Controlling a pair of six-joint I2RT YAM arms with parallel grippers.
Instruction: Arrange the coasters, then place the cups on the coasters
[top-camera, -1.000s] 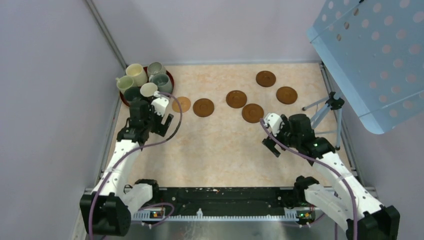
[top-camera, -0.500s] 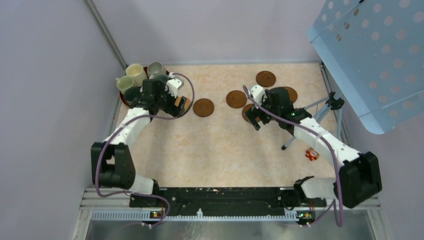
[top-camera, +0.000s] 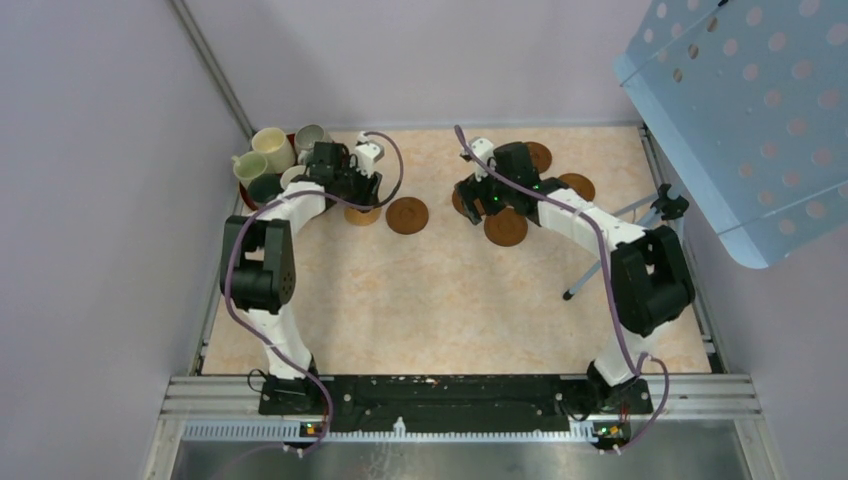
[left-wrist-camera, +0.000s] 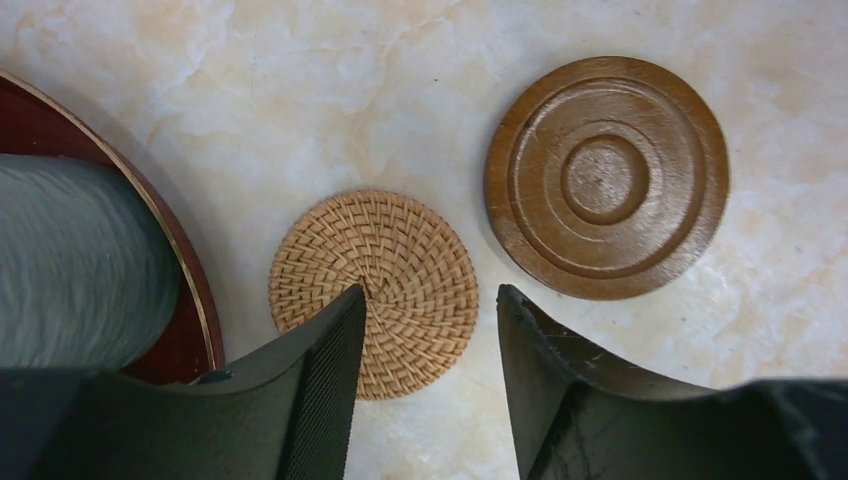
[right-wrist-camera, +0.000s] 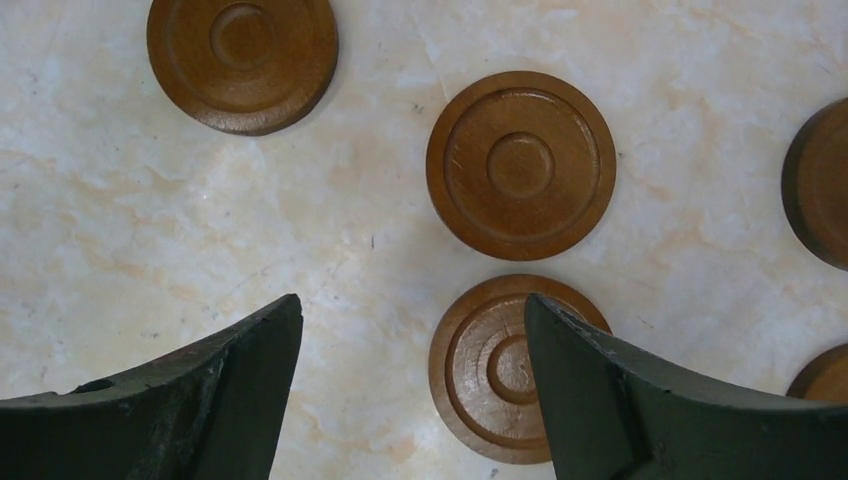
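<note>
Marbled tabletop (top-camera: 440, 290) lies under both pincers; left gripper (left-wrist-camera: 430, 300) stands half-spread and empty, woven tan coaster (left-wrist-camera: 385, 270) on the surface between its tips; right gripper (right-wrist-camera: 410, 305) gapes wide, empty, brown coaster (right-wrist-camera: 480, 370) partly under its right-hand tip.

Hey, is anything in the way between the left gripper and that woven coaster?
Nothing visible. The left gripper hangs open right above the bare woven coaster; the red tray and a wooden coaster lie on either side, neither covering it.
</note>
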